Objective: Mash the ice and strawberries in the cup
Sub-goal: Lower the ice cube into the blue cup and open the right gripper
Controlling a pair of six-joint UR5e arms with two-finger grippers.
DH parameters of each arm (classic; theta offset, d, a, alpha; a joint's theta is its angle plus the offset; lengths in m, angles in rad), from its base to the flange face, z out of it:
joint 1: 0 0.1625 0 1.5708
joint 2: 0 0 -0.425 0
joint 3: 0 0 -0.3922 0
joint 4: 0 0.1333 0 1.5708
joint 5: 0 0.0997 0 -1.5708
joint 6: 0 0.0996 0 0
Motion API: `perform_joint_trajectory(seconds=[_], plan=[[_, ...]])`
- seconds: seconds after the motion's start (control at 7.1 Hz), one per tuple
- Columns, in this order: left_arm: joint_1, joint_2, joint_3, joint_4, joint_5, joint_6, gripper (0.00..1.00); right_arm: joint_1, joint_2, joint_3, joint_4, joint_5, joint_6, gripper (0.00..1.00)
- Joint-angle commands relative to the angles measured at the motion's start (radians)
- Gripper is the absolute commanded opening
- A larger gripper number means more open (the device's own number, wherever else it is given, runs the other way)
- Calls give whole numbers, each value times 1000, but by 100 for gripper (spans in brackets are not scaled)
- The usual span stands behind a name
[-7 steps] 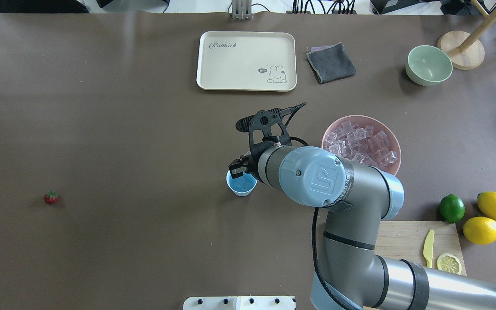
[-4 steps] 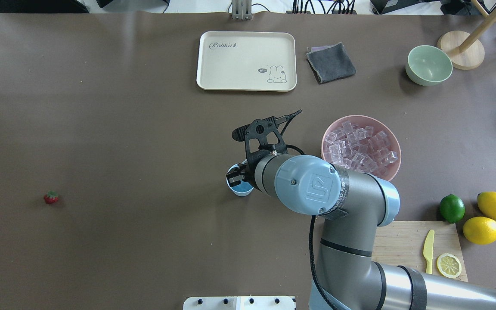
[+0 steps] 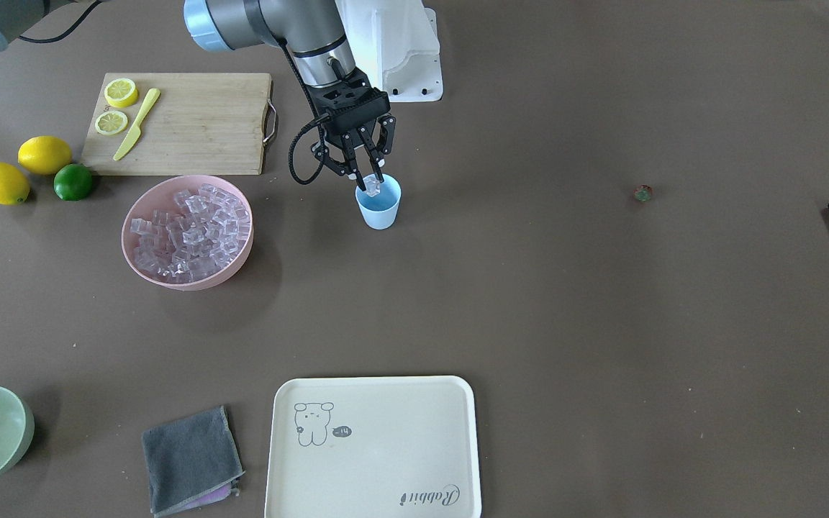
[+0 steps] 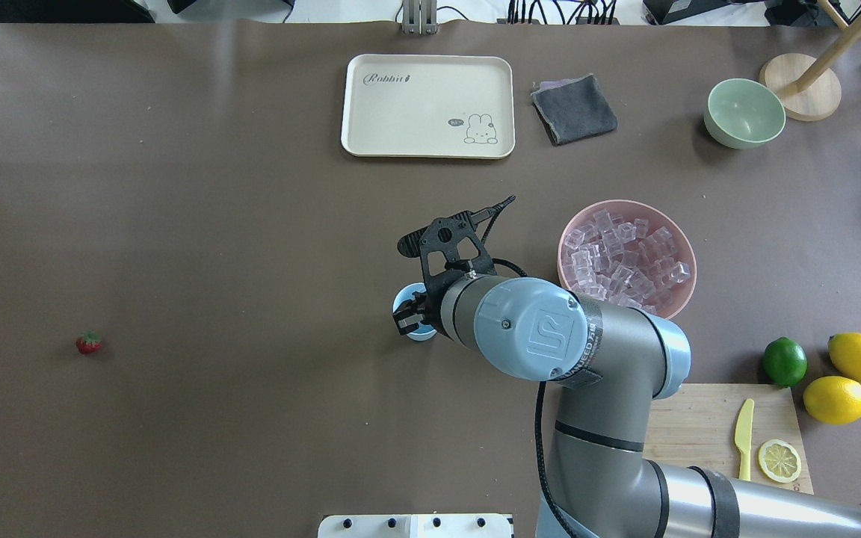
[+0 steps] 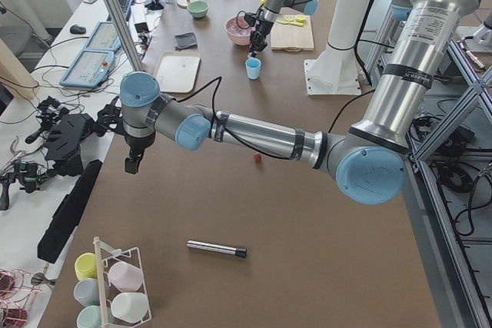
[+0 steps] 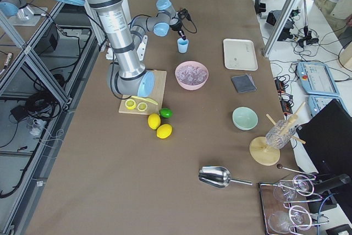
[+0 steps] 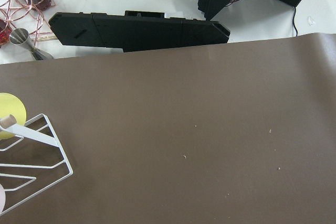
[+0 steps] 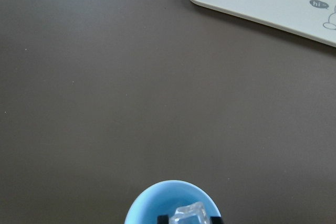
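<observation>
Now the right gripper (image 3: 370, 184) pinches an ice cube (image 3: 373, 191) in the blue cup's (image 3: 379, 213) mouth; left gripper's (image 5: 131, 164) fingers: wide open, empty.

right gripper (image 3: 370, 186) and ice (image 3: 373, 189) lower over cup (image 3: 380, 213)

Robotics lab, aluminium post (image 5: 112, 5), teach pendants (image 6: 316, 78)

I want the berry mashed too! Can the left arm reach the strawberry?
Probably yes. The strawberry lies alone on bare table, nothing beside it, and the left arm stretches over that end. The right gripper holds an ice cube.
</observation>
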Motion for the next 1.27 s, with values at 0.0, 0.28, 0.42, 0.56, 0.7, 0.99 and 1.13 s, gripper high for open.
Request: perform_joint_trajectory(seconds=[0.0, 0.28, 0.42, 0.56, 0.7, 0.99, 1.13], plan=[[1, 0, -1, 0, 0, 1, 98, -4, 0, -1, 7, 0, -1, 0], [1, 0, 0, 0, 0, -1, 98, -5, -3, -2, 26, 2, -1, 11], [1, 0, 3, -6, 0, 1, 98, -5, -3, -5, 36, 2, -1, 51], [1, 0, 3, -8, 0, 1, 98, -5, -3, -5, 38, 0, -1, 99], [1, 0, 5, -8, 0, 1, 98, -4, -5, -7, 52, 0, -1, 100], [1, -8, -1, -2, -1, 4, 98, 33, 0, 2, 58, 11, -7, 100], [2, -23, -3, 7, -50, -5, 98, 73, 0, 4, 72, 26, -48, 100]])
